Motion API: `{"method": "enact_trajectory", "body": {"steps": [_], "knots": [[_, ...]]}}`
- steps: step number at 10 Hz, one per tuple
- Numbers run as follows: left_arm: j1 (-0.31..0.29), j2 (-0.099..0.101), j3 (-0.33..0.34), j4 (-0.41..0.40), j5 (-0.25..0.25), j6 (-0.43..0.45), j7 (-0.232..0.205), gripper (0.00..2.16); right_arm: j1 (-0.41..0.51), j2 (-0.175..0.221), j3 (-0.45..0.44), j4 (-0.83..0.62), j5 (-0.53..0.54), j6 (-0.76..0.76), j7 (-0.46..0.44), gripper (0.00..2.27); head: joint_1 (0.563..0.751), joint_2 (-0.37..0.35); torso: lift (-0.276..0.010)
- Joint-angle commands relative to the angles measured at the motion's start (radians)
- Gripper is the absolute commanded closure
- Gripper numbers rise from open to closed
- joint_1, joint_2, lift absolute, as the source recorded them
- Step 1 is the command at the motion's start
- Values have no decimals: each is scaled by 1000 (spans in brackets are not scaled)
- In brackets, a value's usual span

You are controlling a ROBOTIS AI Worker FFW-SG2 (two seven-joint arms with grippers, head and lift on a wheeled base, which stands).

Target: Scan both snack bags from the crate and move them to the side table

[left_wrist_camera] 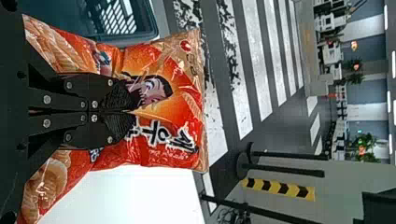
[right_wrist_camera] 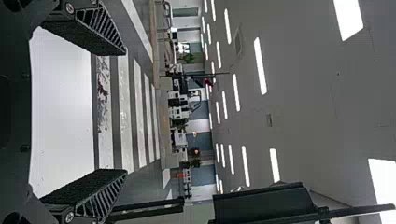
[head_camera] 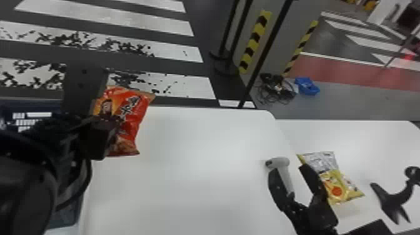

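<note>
Relocating the two snack bags appears about half complete. The yellow snack bag [head_camera: 339, 189] lies on the side table [head_camera: 353, 131], which satisfies its placement requirement. Whether its code was read cannot be verified here; its position suggests that it was.

The red snack bag [head_camera: 132, 125] is out of the crate [left_wrist_camera: 150, 31] and is located at the crate-side end of the main table [head_camera: 203, 140]. The left end effector [left_wrist_camera: 132, 112] is clenched on this bag, with both fingers closed over its printed face. Contact between bag and table cannot be confirmed.

The right end effector [right_wrist_camera: 125, 112] is released: its fingers are spread and nothing is held between them. The scanner [head_camera: 283, 172] is ungripped, near the right end of the main table. A black stand [head_camera: 393, 200] is on the side table, beyond the yellow snack bag.

Remaining work, as judged: grip the scanner, present the code of the red snack bag, read it, then transfer the bag to the side table. Caution: a slack film package may fold and conceal its code.
</note>
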Motion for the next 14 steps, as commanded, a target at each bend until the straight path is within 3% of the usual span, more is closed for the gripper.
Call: {"method": "enact_trajectory", "body": {"steps": [1, 4, 5, 7, 10, 14], "knots": [[-18, -3, -54, 70, -5, -33, 2, 1892, 0, 4, 0, 1, 0, -4, 0, 97, 695, -350, -95], [-26, -3, -104, 178, 16, -116, -15, 1892, -9, 4, 6, 14, 9, -4, 0, 97, 695, -350, -95], [-35, -3, -106, 218, 44, -140, -23, 1892, -12, 5, 8, 15, 9, -4, 0, 97, 695, -350, -95], [-58, -3, -129, 311, 65, -201, -64, 1892, -17, 7, 12, 15, 9, -7, 0, 97, 695, -350, -95], [-86, -3, -130, 448, 128, -300, -161, 1892, -28, 14, 17, 20, 15, -7, 0, 97, 695, -350, -95], [-142, -3, -146, 669, 177, -493, -210, 1892, -38, 24, 29, 18, 23, -7, 0, 97, 695, -350, -95]]}}
